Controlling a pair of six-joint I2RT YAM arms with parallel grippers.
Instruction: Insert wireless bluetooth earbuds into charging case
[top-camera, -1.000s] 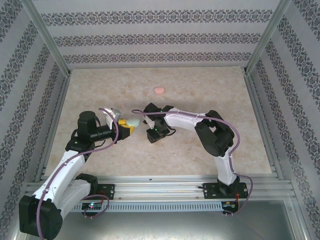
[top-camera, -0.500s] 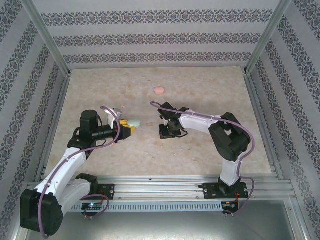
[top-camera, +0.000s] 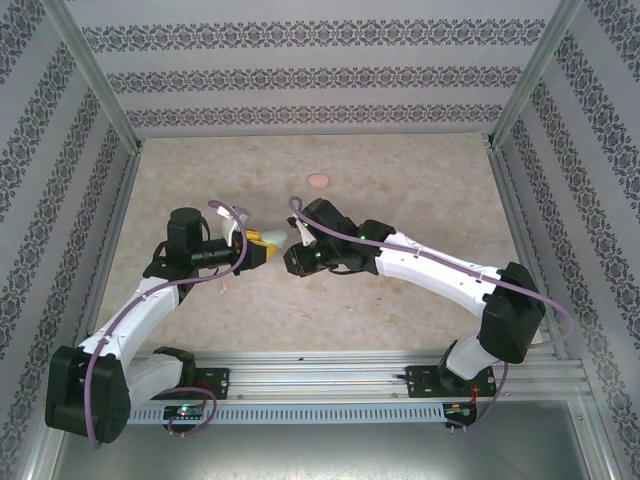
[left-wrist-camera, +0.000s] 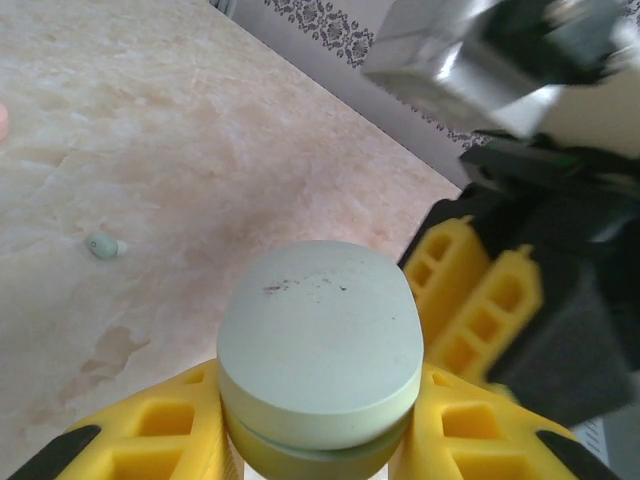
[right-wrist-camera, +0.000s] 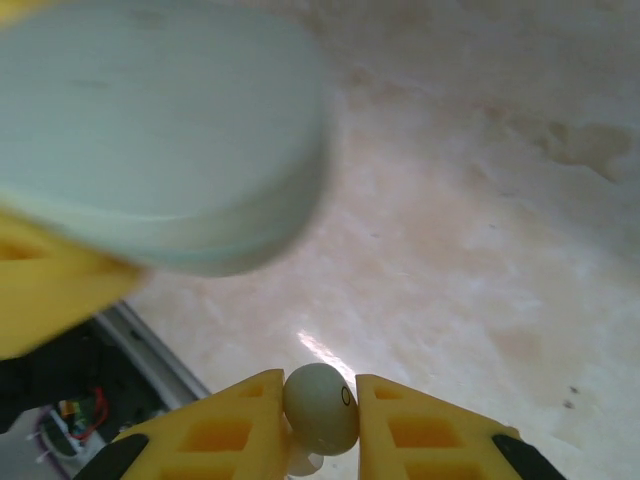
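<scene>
The mint green charging case, oval and with its lid down, sits clamped between the yellow fingers of my left gripper, above the table's middle. My right gripper is shut on a mint green earbud and hovers just right of the case, which looms blurred at the upper left. From above, the right gripper nearly touches the left gripper. Another mint earbud lies loose on the table.
A pale pink case lies on the marble tabletop toward the back. A tiny pale speck, perhaps a bud, lies near the left forearm. Patterned walls and metal posts ring the table.
The right arm pulled away to the right, then swung back left and now hovers close to the case. The left gripper with the case shifted slightly up and right.
</scene>
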